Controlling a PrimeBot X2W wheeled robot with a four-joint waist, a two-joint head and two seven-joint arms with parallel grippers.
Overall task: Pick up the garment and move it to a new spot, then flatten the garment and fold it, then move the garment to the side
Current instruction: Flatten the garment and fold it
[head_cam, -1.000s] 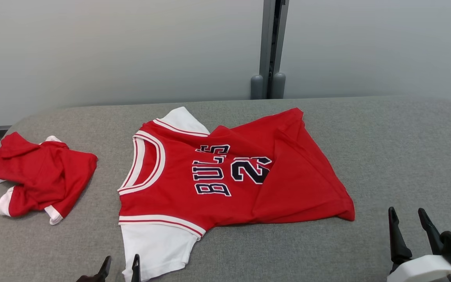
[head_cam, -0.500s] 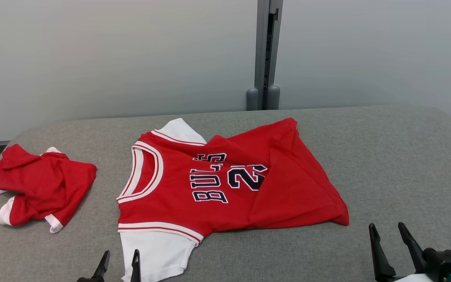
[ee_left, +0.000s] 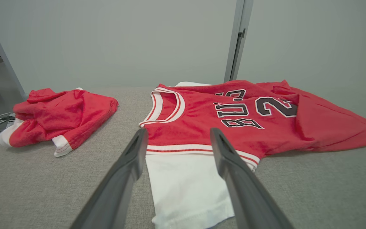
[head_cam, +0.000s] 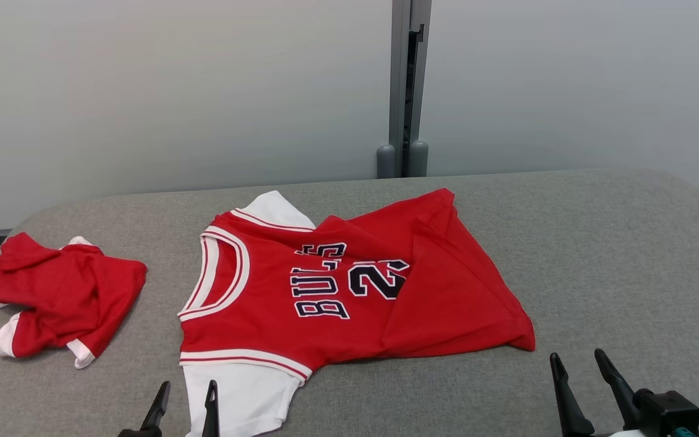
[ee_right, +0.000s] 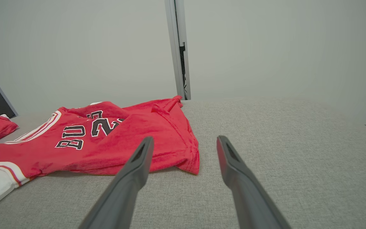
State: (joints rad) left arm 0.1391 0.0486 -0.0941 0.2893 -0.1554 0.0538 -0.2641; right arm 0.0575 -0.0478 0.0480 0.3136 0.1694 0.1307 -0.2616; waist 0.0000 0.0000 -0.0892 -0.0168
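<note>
The red jersey (head_cam: 349,291) lies mid-way across the grey padded table (head_cam: 598,243), hem side flopped over itself, so I'd say it isn't flattened yet. The left gripper (head_cam: 189,383) hovers by the white sleeve and the right gripper (head_cam: 576,355) near the hem corner, both with jaws spread, holding nothing. The lettering reads BULLS, creased; the number starts with 2, rest hidden. A crumpled red bundle (head_cam: 64,297) sits off left.

- Grey cloth-covered table (head_cam: 628,243), rounded at the far corners.
- Red jersey (head_cam: 337,291) with white sleeves, near the middle of the table, neck toward the left and hem toward the right.
- Lies mostly flat, the right part folded back over the edge of the dark number and lettering.
- Crumpled red garment (head_cam: 64,297) with white trim, bunched at the left end, apart from the jersey.
</note>
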